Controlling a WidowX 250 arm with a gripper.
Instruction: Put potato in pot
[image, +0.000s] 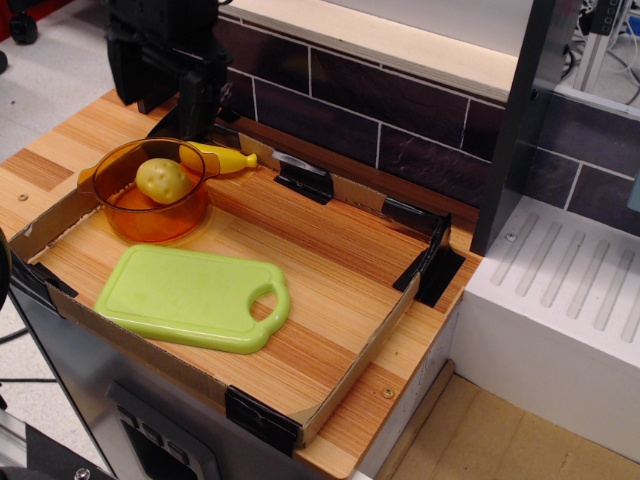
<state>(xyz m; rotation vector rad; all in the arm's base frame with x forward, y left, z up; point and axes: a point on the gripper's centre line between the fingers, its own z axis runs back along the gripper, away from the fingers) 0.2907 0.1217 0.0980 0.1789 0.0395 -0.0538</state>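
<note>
The yellow-tan potato (164, 180) lies inside the translucent orange pot (150, 218) at the left of the tray. My black gripper (165, 95) hangs above and behind the pot, clear of the potato. Its two dark fingers (196, 100) stand apart with nothing between them, so it is open and empty.
A long yellow banana-like toy (225, 159) lies behind the pot against the tray's back wall. A light-green cutting board (195, 297) lies in front of the pot. The cardboard tray wall (360, 365) with black corner clips rings the wooden surface. A white ribbed block (565, 320) stands to the right.
</note>
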